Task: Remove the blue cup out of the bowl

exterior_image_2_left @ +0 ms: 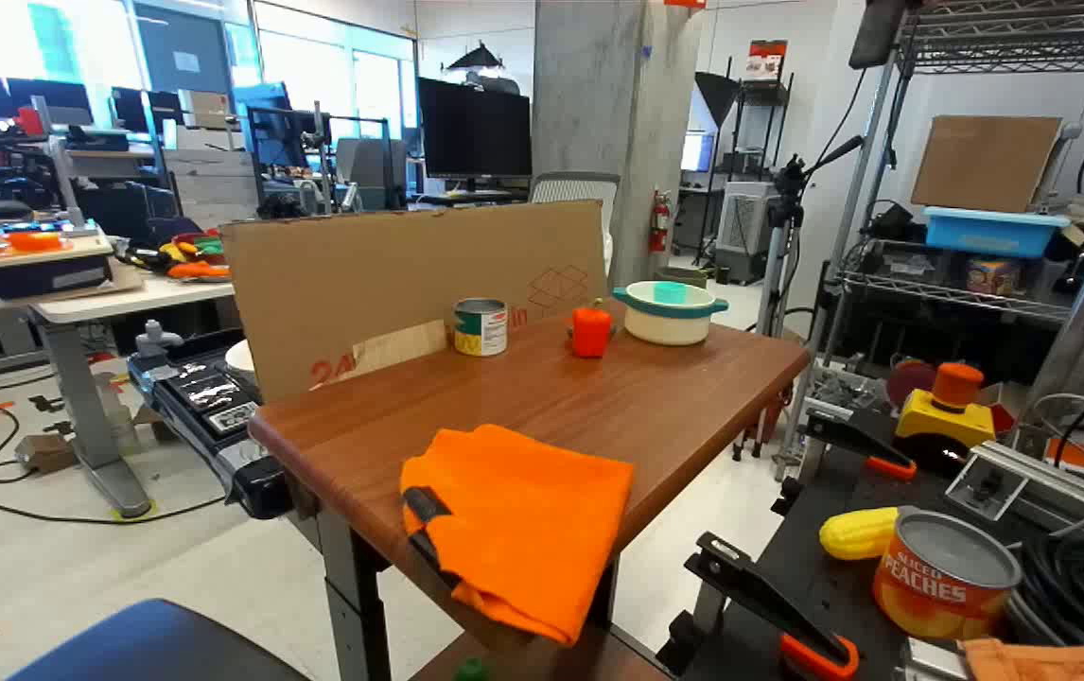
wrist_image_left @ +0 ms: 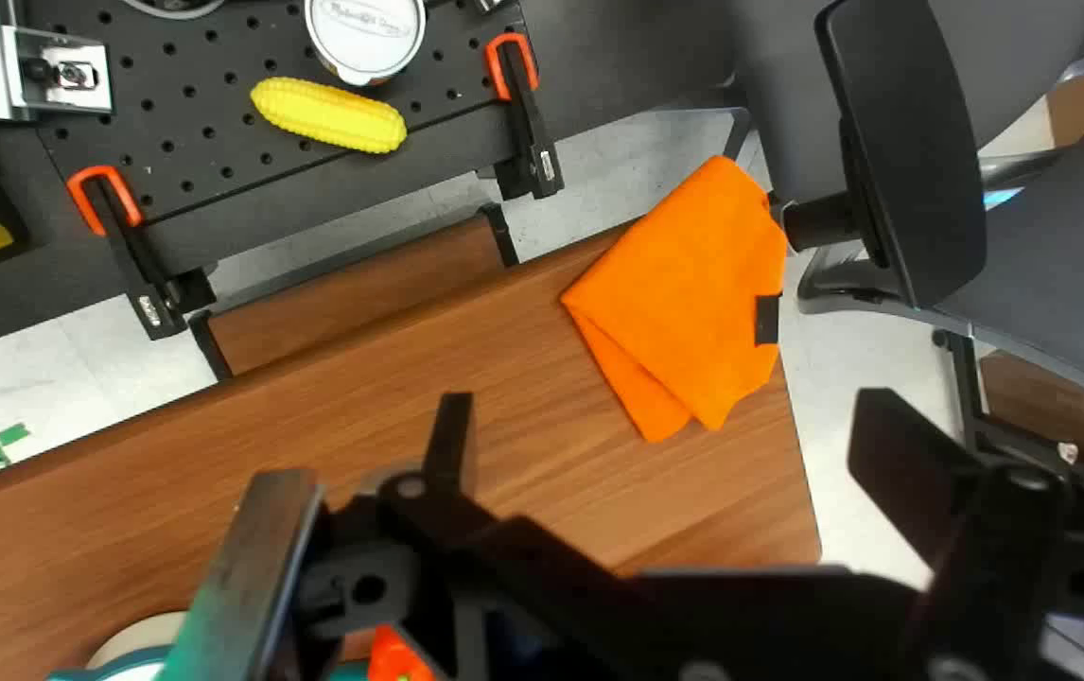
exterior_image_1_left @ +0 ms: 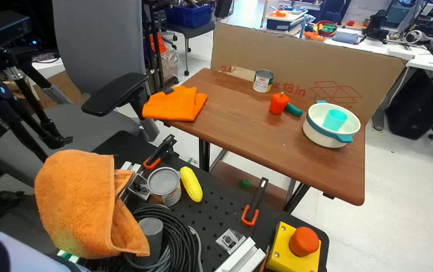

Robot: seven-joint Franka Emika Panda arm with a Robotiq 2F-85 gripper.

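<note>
The small teal-blue cup (exterior_image_1_left: 334, 120) stands tilted inside the bowl in an exterior view; its upper part also shows in an exterior view (exterior_image_2_left: 670, 292). The bowl (exterior_image_1_left: 319, 136) is cream white with a teal band and two teal handles, near a corner of the wooden table; it shows in both exterior views (exterior_image_2_left: 665, 328). In the wrist view only a bit of the bowl's rim (wrist_image_left: 137, 636) shows at the bottom left; the cup is not clearly seen there. My gripper (wrist_image_left: 667, 405) is open and empty, high above the table, away from the bowl. Neither exterior view shows it.
On the table (exterior_image_1_left: 239, 124) are an orange cloth (exterior_image_1_left: 175, 104), a tin can (exterior_image_1_left: 263, 81), a red pepper (exterior_image_1_left: 278, 103) and a green vegetable (exterior_image_1_left: 294, 110) near the bowl. A cardboard sheet (exterior_image_1_left: 299, 56) stands behind. A black bench holds clamps, yellow corn (exterior_image_1_left: 191, 184) and a can.
</note>
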